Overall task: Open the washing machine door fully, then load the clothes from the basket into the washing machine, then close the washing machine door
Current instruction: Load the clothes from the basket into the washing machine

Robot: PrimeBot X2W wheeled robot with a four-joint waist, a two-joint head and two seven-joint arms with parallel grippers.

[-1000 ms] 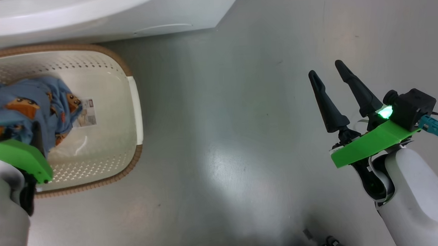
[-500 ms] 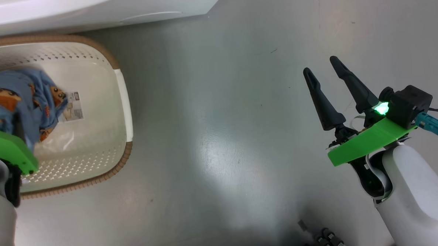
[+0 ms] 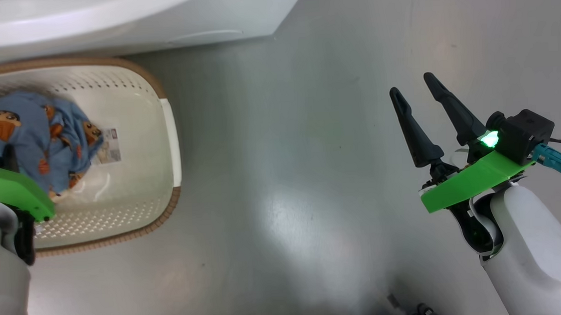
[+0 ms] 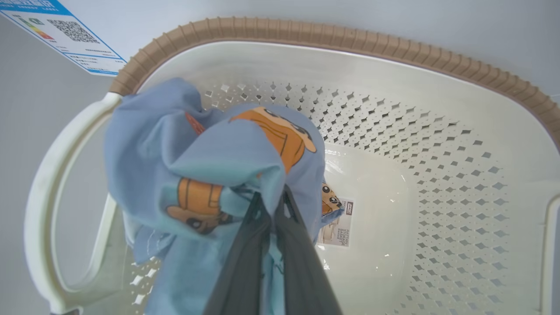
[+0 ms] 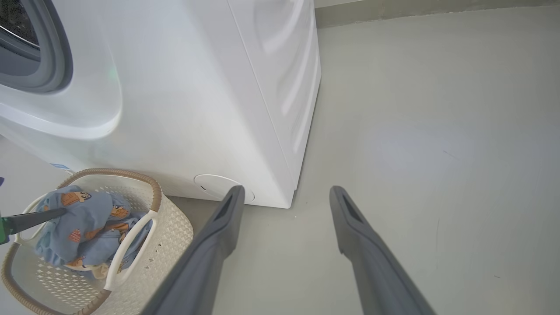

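Note:
The clothes (image 3: 33, 135), a light blue bundle with orange cartoon prints, are bunched over the left half of the cream basket (image 3: 133, 135). My left gripper (image 4: 269, 197) is shut on the clothes (image 4: 210, 162), its two dark fingers pressed together in a fold, with the bundle still resting in the basket. Off to the right, my right gripper (image 3: 411, 84) stands open over bare floor with nothing between its fingers. The white washing machine (image 5: 197, 109) stands just behind the basket (image 5: 170, 232), its grey gasket (image 5: 48, 57) showing. The washing machine door is out of view.
A blue energy sticker (image 4: 61, 35) and a round service flap (image 5: 214, 186) sit low on the machine's front. A paper label (image 4: 339, 225) lies on the basket's base. Grey floor (image 3: 286, 176) spreads between the basket and my right arm.
My left gripper has shut on the clothes, and the bundle is gathered higher in the basket. The head camera has shifted a little. The right arm has not moved.

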